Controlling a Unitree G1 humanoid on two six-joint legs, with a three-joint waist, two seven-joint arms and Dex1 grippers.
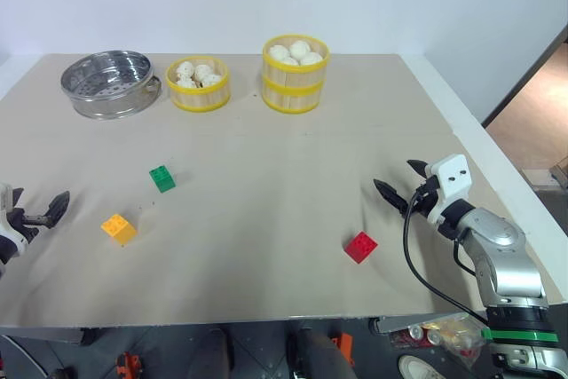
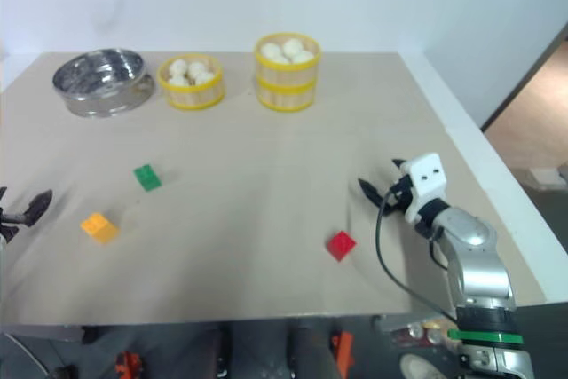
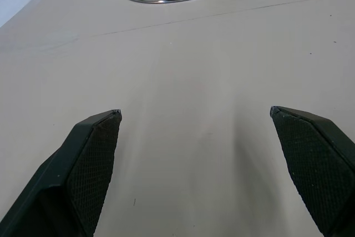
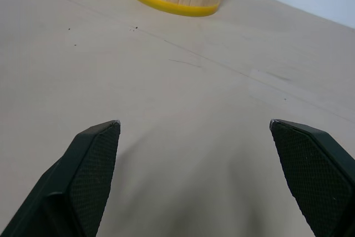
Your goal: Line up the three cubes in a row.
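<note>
Three small studded cubes lie apart on the tan table [image 1: 266, 219]. The green cube [image 1: 161, 178] sits left of the middle, with the yellow-orange cube [image 1: 118, 228] a little nearer and further left. Toward the front right lies the red cube [image 1: 360, 247]. My left gripper [image 3: 195, 116] hovers open at the table's left edge, left of the yellow-orange cube, with nothing between its fingers. My right gripper [image 1: 394, 175] is open and empty too, above the table to the right of and slightly beyond the red cube, pointing inward to the left.
Along the back stand a steel steamer pan [image 1: 111, 83], a short yellow-rimmed basket of white buns [image 1: 198, 83] and a taller stacked basket of buns [image 1: 295, 73]. The table's right edge runs just behind my right arm, and its front edge lies close below the cubes.
</note>
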